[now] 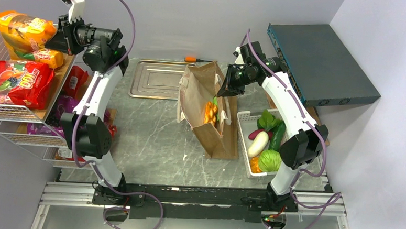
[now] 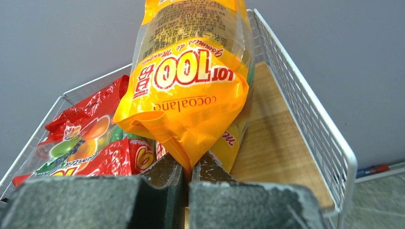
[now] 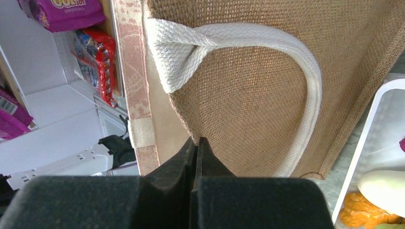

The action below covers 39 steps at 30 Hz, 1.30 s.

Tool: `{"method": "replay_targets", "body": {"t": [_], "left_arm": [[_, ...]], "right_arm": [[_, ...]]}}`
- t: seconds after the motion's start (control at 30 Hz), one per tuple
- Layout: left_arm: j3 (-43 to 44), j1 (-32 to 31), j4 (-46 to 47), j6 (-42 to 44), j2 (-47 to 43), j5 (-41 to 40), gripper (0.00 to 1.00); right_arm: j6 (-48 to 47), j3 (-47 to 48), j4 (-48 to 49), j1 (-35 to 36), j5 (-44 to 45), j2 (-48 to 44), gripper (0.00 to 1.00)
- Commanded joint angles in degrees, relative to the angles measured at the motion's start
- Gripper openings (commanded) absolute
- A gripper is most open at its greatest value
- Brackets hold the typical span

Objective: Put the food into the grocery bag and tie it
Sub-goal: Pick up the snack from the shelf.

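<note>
An orange snack packet [image 2: 191, 81] stands in the top shelf of a wire rack [image 2: 305, 109] at the far left, and my left gripper [image 2: 188, 167] is shut on its lower corner. From above, that orange snack packet [image 1: 24, 29] sits just left of the left gripper [image 1: 50, 41]. A red snack packet [image 2: 86, 138] lies beside it. The brown grocery bag [image 1: 204, 101] stands open mid-table with an orange braided piece [image 1: 210, 113] inside. My right gripper [image 3: 197, 143] is shut on the bag's woven rim [image 3: 248, 95], below a white loop handle [image 3: 308, 95].
A white plastic basket [image 1: 243, 143] right of the bag holds a pale vegetable [image 1: 258, 143] and green ones [image 1: 270, 161]. A metal tray [image 1: 155, 79] lies left of the bag. A dark flat box [image 1: 319, 63] sits at the back right. Purple packets [image 1: 67, 107] fill the rack's lower shelf.
</note>
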Motion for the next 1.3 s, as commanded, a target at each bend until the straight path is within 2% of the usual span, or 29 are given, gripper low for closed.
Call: {"method": "replay_targets", "body": {"t": [0.0,0.37,0.77,1.27], "left_arm": [[-1.5,-3.5,9.0,1.7,-4.3,-6.1,0.00],[-5.6,-15.0,8.3,4.4,-9.8,-6.0,0.00],[0.6,-29.8,8.7,13.9,-10.1,-5.9,0.00],[-6.9,-39.6,9.0,18.0,-15.0,-5.9,0.00]], "right_arm": [[0.1,1.4,0.9,0.3,0.9,-2.3,0.00],[-0.3,0.6,1.5,0.3,3.7,-4.0,0.00],[0.7,-2.3,1.9,0.3,5.9,-7.9,0.00],[3.6,-13.3,7.8,0.3,7.1,-14.1,0.00]]}}
